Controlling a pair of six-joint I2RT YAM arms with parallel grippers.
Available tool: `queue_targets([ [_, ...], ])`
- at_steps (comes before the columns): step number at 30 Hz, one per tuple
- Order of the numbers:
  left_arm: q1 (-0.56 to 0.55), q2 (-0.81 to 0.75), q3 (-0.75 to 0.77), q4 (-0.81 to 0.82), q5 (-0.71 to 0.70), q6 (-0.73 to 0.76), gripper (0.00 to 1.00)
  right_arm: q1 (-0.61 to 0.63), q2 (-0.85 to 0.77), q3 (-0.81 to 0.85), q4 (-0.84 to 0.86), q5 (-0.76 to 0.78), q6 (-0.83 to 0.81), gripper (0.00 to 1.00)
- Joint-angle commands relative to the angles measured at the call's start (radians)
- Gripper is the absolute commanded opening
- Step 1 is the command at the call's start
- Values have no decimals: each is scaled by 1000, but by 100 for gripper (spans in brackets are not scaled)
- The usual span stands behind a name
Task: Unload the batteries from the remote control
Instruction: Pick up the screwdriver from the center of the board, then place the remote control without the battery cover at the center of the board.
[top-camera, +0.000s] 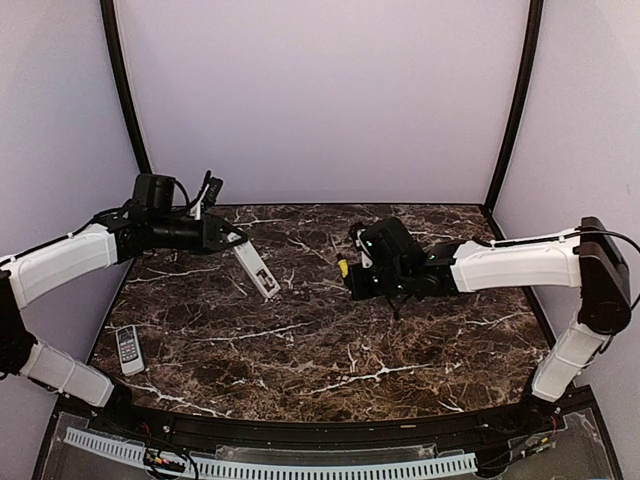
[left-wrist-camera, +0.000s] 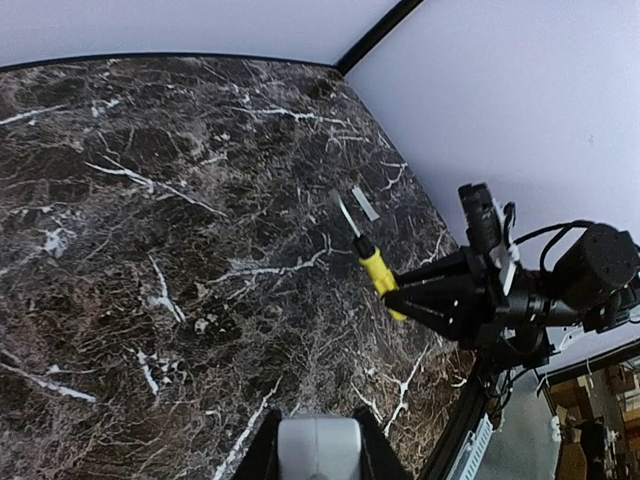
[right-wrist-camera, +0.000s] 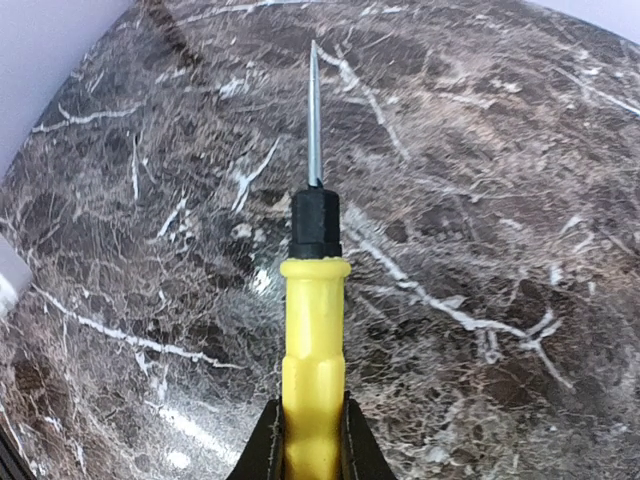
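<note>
Held remote (top-camera: 257, 270), end clamped in left gripper (top-camera: 236, 244), axis slanting centreward. Yellow screwdriver (right-wrist-camera: 315, 370) pinched in right gripper (right-wrist-camera: 312, 445), tip rightward of remote, apart. No batteries visible.

A lab-like robot test booth (small, closed in) — plain lilac walls (top-camera: 320, 100), black frame poles (top-camera: 125, 90), marble-patterned table (top-camera: 330, 350), slotted cable duct (top-camera: 300, 466) along the near edge.

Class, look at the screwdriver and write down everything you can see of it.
The screwdriver has a yellow, plastic-looking handle, a black collar and a thin grey metal shaft ending in a fine tip. The right pincer grips the handle's rear end between its two fingers; nothing else appears to touch it. It is held over the middle of the dark marble table, tip seemingly clear of it, apart from the remote in the left pincer.
</note>
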Motion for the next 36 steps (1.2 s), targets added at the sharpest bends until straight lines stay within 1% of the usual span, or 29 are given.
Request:
queue_targets([
  [1, -112, 100, 63, -35, 9, 33, 0, -28, -96, -80, 74, 52, 44, 0],
  [3, -154, 153, 74, 10, 10, 15, 0, -27, -129, -105, 72, 68, 46, 0],
  [6, -182, 266, 124, 58, 47, -3, 0, -29, -171, -152, 82, 73, 59, 0],
  [9, -193, 361, 191, 36, 105, 13, 0, -29, -204, -189, 90, 70, 74, 0],
  [10, -193, 406, 232, 3, 112, 35, 0, -29, -215, -202, 93, 72, 79, 0],
  [12, -196, 457, 283, -44, 104, 71, 0, -29, -232, -227, 103, 77, 88, 0],
  [15, -196, 503, 334, -60, 75, 96, 0, -29, -243, -249, 111, 79, 96, 0],
  [19, -195, 581, 394, -74, 78, 106, 0, -29, -240, -257, 122, 71, 101, 0],
  [26, -196, 661, 461, -108, 78, 128, 6, -29, -227, -245, 111, 74, 85, 0],
  [29, -196, 678, 469, -115, 33, 127, 11, -29, -229, -247, 112, 72, 89, 0],
  [34, -195, 686, 469, -120, -30, 132, 15, -30, -226, -250, 117, 67, 100, 0],
  [36, -196, 693, 469, -121, -38, 139, 19, -29, -222, -249, 118, 64, 102, 0],
])
